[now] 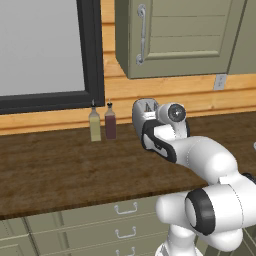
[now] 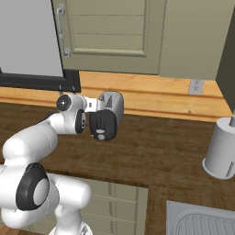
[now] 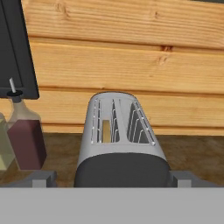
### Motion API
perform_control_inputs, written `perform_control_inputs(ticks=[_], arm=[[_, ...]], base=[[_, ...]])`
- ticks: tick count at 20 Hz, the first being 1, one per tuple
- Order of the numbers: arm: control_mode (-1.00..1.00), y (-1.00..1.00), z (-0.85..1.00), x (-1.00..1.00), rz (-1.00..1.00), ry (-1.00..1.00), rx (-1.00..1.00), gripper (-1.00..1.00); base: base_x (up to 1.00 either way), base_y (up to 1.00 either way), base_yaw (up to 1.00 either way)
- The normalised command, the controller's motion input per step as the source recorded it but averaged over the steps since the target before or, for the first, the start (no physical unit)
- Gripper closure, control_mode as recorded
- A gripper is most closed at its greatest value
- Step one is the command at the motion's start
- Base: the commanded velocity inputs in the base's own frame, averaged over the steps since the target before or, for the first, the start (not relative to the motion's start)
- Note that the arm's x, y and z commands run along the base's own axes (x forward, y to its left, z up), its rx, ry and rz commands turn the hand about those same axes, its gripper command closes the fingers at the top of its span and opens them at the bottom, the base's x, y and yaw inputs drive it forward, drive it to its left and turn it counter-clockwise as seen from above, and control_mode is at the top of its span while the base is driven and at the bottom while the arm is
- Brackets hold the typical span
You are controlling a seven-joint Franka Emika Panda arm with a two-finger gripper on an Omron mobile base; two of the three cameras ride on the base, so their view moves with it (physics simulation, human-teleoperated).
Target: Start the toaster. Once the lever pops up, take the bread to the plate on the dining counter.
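Observation:
The toaster [image 3: 118,135] stands on a wood counter against the plank wall, its black end panel [image 2: 103,123] turned towards me. A tan edge of the bread [image 3: 106,131] shows deep in its left slot; the right slot looks dark. On that panel the lever is too small to make out. My gripper [image 3: 114,180] hovers just before and above the panel end, open, with one fingertip [image 3: 41,178] off each side of the toaster and nothing between them. The plate and the dining counter are out of view.
Two bottles, one pale [image 1: 94,126] and one dark red [image 1: 110,122], stand left of the toaster below a dark window frame. A grey paper-towel roll [image 2: 222,149] and a sink drainboard [image 2: 202,222] lie to the right. Wall cabinets [image 1: 175,35] hang above.

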Motion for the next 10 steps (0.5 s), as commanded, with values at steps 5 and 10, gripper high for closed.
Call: perform_control_inputs(ticks=[5,10], arm=[[-1.0,0.0,0.0,0.0,0.0,0.0,0.0,-1.0],[-1.0,0.0,0.0,0.0,0.0,0.0,0.0,-1.0]], base=[[0.0,0.0,0.0],[0.0,0.0,0.0]])
